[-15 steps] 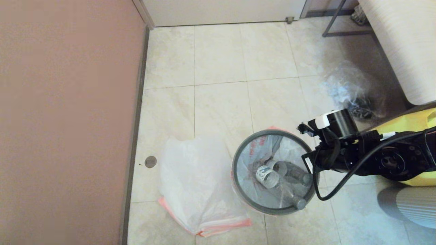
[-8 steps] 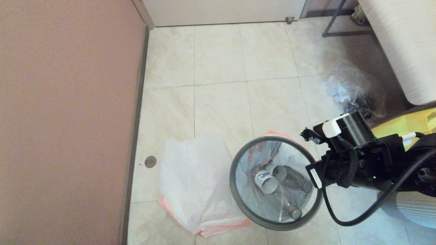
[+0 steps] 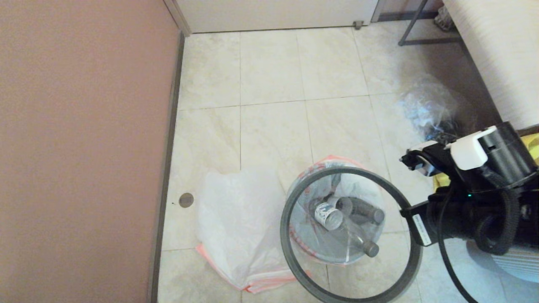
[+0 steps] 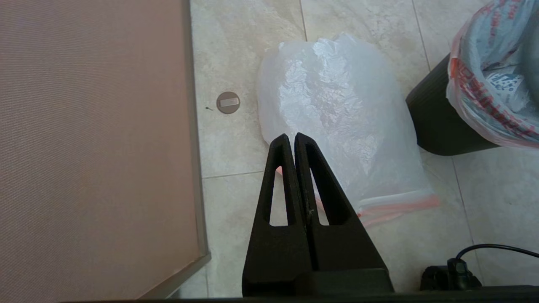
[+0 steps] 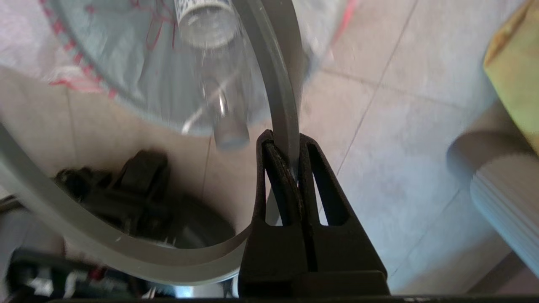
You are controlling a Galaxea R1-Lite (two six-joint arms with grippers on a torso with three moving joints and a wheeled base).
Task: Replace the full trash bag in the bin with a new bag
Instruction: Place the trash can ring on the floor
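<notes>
The grey hoop (image 3: 349,169) hangs lifted clear above the bin, and my right gripper (image 5: 283,139) is shut on the hoop's band (image 5: 281,84) at its right side. Below it, the full trash bag (image 3: 337,219) sits in the black bin (image 4: 433,126), its pink-orange hem folded over the edge and clear bottles showing inside. The new bag (image 3: 240,223) lies flat on the tiles left of the bin. My left gripper (image 4: 291,136) is shut and empty, hovering over the new bag (image 4: 341,118) near its hem; it is out of the head view.
A brown wall (image 3: 80,147) runs along the left, with a round floor drain (image 3: 186,200) beside it. A clear bag with dark scraps (image 3: 433,111), a yellow fabric bag (image 3: 531,145) and a white bench (image 3: 492,54) stand at the right. A grey ribbed cylinder (image 3: 518,261) is near my right arm.
My right gripper has risen and drawn back to the right with the grey hoop, lifting it off the bin's rim. The bag's hem now stands bare on the bin.
</notes>
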